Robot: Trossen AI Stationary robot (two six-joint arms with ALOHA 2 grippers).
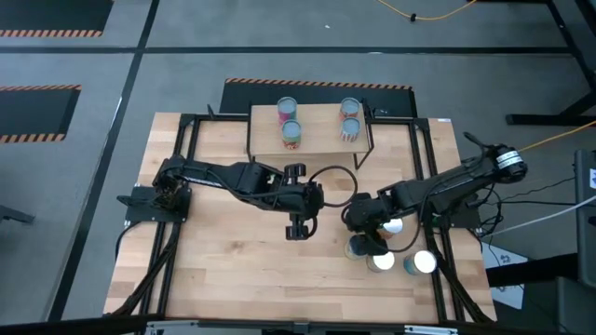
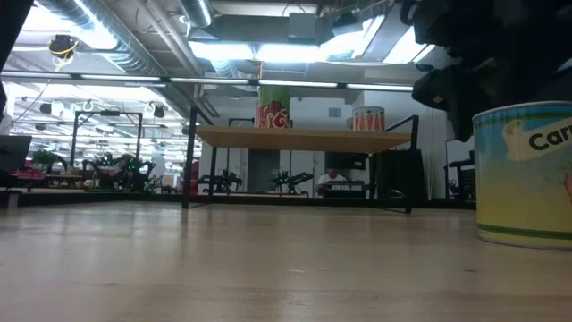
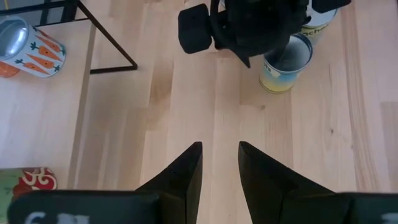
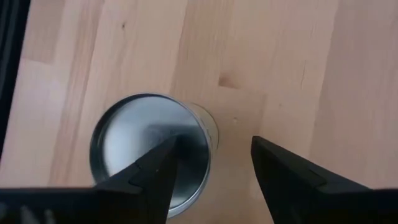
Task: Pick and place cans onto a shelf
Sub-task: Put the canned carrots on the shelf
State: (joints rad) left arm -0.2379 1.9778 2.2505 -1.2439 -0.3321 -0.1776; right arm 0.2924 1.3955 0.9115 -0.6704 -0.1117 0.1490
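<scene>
Near the table's front-right corner, your right gripper hangs over a cluster of cans with fingers spread and nothing held; per the right wrist view the target can sits off-centre, one finger over its top, so shift sideways until the rim lies between both fingers before you descend and close. That can stands upright, long axis vertical, top facing up. Left gripper waits mid-table, fingers partly apart, empty; four cans already on the shelf.
</scene>
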